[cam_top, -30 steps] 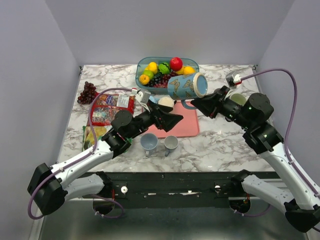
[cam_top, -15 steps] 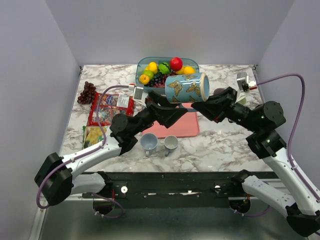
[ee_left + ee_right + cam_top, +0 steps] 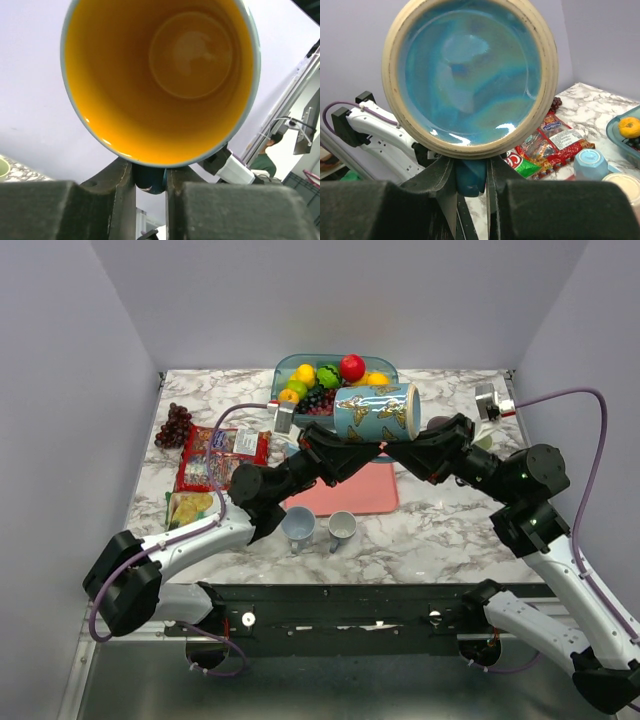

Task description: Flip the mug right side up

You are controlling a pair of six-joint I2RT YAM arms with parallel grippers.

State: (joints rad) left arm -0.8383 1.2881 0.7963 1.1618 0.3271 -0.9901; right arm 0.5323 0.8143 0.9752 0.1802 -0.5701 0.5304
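The mug (image 3: 375, 412), blue with butterfly prints, hangs on its side in the air above the pink board (image 3: 352, 492). Its mouth faces left and its base faces right. My left gripper (image 3: 368, 446) reaches up from the left and is shut on the dark blue handle under the mug. The left wrist view looks straight into the yellow inside of the mug (image 3: 160, 80), with the left gripper (image 3: 150, 180) pinching the handle. My right gripper (image 3: 394, 446) comes from the right, also shut on the handle. The right wrist view shows the mug's glazed base (image 3: 470, 75) above the right gripper (image 3: 471, 177).
A fruit bowl (image 3: 300, 390) stands at the back of the marble table. Grapes (image 3: 176, 425) and snack packets (image 3: 218, 456) lie at the left. Two small cups (image 3: 298, 525) (image 3: 342, 526) stand in front of the pink board.
My left arm rose to the mug and its gripper, open before, closed on the handle. The right arm carried the mug a little higher.
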